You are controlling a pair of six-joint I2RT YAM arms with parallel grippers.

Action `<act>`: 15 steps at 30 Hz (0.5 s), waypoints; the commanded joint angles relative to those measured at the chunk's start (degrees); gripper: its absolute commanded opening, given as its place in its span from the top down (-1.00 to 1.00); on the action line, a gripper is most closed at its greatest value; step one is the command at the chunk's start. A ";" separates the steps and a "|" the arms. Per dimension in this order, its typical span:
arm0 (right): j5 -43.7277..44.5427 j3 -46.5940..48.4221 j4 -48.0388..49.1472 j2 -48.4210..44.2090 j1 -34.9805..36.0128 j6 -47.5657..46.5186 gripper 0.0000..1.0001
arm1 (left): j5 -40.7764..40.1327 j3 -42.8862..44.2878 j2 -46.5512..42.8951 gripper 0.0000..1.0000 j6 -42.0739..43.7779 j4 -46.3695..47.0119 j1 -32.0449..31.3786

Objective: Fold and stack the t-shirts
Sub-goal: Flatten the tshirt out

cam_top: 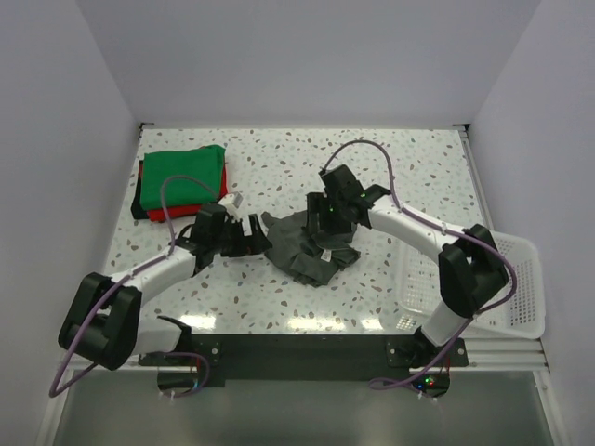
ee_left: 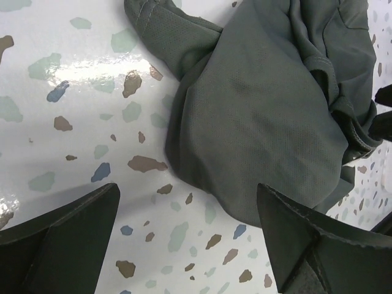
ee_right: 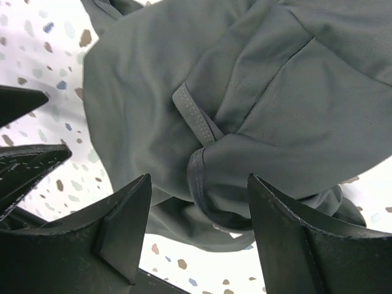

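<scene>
We see the left arm reaching low across the table [cam_top: 279,307], its left gripper [cam_top: 258,232] wide open just beside the charcoal t-shirt [cam_top: 311,249]. The right gripper [cam_top: 327,216] tilts down over it, fingers apart, clamping nothing. Far left, the green t-shirt [cam_top: 186,167] lies folded on the red t-shirt [cam_top: 181,210]. The charcoal one lies crumpled mid-table.

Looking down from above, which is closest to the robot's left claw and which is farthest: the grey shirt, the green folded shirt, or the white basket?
1. grey shirt, crumpled just right of the left gripper.
2. green shirt, folded at the back left corner.
3. white basket, at the far right edge.
</scene>
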 commanded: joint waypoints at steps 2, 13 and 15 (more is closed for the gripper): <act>-3.17 1.96 0.58 1.98 0.45 -2.17 -0.32 | 1.93 3.14 3.67 -0.95 -1.94 5.57 -1.07; -0.97 2.23 -1.88 4.18 1.15 -4.72 0.14 | 3.34 6.83 12.28 -0.45 -1.41 8.82 -4.23; -1.15 2.32 -1.97 4.97 1.06 -4.90 0.30 | 3.43 7.27 13.33 -0.11 -1.59 9.00 -4.32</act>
